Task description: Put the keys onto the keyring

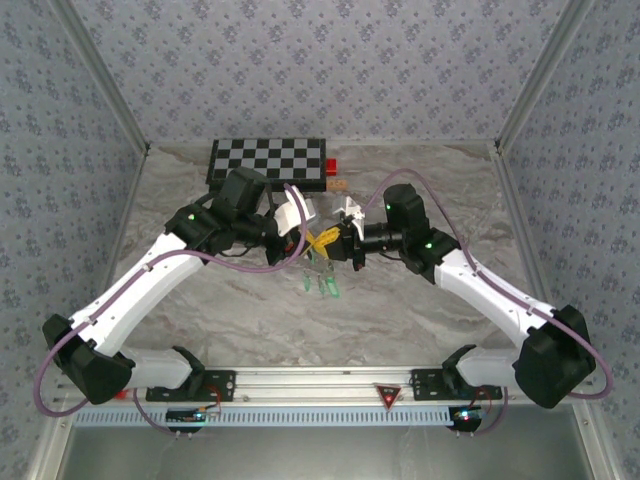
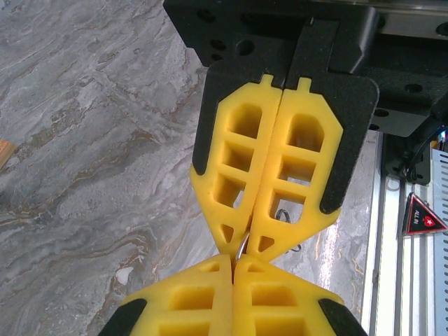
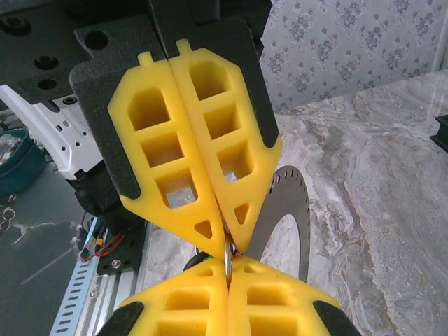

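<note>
Where the two arms meet at the middle of the top view, the left tool (image 1: 308, 241) and right tool (image 1: 338, 243) touch tip to tip above the marbled bench (image 1: 450, 300). The green keys (image 1: 322, 286) sit just below them toward 6 o'clock; I cannot tell whether they lie flat or hang. A checkerboard (image 1: 268, 160) and a small red block (image 1: 331, 167) stand side by side at 12 o'clock, with bare bench at 3 and 9 o'clock and walls beyond. In the left wrist view both pairs of yellow fingers are fully closed, their tips pinching a thin metal loop (image 2: 242, 246) between them. In the right wrist view the same double pinch shows, and the dark-grey keyring (image 3: 295, 203) sits just behind at 3 o'clock; whether it joins the loop is unclear. The step looks like steadying the ring parts before threading. Next, one tool would likely have to let go without brushing the other arm.
</note>
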Controlling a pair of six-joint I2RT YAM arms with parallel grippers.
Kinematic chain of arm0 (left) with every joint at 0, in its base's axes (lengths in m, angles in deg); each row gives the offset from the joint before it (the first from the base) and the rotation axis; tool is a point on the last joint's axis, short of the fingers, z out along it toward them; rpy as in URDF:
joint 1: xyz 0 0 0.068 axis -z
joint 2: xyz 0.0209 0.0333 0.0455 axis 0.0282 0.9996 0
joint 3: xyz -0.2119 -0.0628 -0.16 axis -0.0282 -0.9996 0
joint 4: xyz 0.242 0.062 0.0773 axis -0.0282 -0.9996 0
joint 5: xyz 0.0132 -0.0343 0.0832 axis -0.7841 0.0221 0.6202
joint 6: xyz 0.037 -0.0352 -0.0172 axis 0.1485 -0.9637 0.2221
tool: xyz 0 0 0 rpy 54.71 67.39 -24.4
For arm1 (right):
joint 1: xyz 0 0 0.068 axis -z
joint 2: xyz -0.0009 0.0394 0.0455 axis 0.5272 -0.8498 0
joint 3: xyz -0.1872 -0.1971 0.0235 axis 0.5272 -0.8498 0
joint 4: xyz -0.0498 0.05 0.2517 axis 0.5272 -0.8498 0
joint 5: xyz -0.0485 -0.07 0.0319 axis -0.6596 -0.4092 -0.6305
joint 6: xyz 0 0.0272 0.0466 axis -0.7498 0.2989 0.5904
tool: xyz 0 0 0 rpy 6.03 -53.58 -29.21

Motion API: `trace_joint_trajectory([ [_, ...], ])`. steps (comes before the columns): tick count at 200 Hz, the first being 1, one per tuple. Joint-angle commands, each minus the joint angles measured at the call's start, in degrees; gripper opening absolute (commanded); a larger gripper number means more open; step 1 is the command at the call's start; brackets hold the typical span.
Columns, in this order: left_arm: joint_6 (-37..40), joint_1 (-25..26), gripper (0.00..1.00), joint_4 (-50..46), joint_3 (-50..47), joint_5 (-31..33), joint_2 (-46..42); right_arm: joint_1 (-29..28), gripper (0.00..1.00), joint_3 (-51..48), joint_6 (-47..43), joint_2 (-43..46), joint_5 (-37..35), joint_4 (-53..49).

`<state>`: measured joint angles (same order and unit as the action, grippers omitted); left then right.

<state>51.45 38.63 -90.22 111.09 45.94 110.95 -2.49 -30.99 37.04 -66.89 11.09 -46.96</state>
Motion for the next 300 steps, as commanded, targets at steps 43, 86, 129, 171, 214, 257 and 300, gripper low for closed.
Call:
trace_joint_trajectory([
  [43, 0.4, 0.5, 0.0, 1.6, 1.4, -2.7, 0.2, 0.1, 0.16, 0.3, -0.1, 3.3, -1.7, 1.2],
  [86, 0.4, 0.5, 0.0, 1.5, 1.3, -2.7, 0.1, 0.3, 0.17, 0.1, 0.6, 2.8, -1.0, 2.1],
  [129, 0.5, 0.5, 0.0, 1.5, 1.2, -2.8, 0.1, 0.4, 0.21, 0.1, 0.4, 2.8, -0.9, 1.9],
  [171, 0.5, 0.4, 0.0, 1.5, 1.4, -2.9, 0.3, 0.2, 0.01, 0.3, 0.1, 2.4, -0.4, 1.2],
  [214, -0.1, 0.5, 0.0, 2.3, 1.0, -2.7, -0.2, 0.2, 0.0, 0.3, -0.1, 2.5, -1.0, 1.0],
  [257, -5.2, -0.6, 0.32, 9.4, -1.4, -1.3, -3.3, 1.6, 0.0, -3.0, 4.2, 4.5, -2.6, 8.3],
  [300, -16.0, -2.3, 0.39, 25.8, -11.7, -2.6, -11.2, 4.4, 0.0, -7.6, 12.3, 6.1, -2.3, 21.8],
])
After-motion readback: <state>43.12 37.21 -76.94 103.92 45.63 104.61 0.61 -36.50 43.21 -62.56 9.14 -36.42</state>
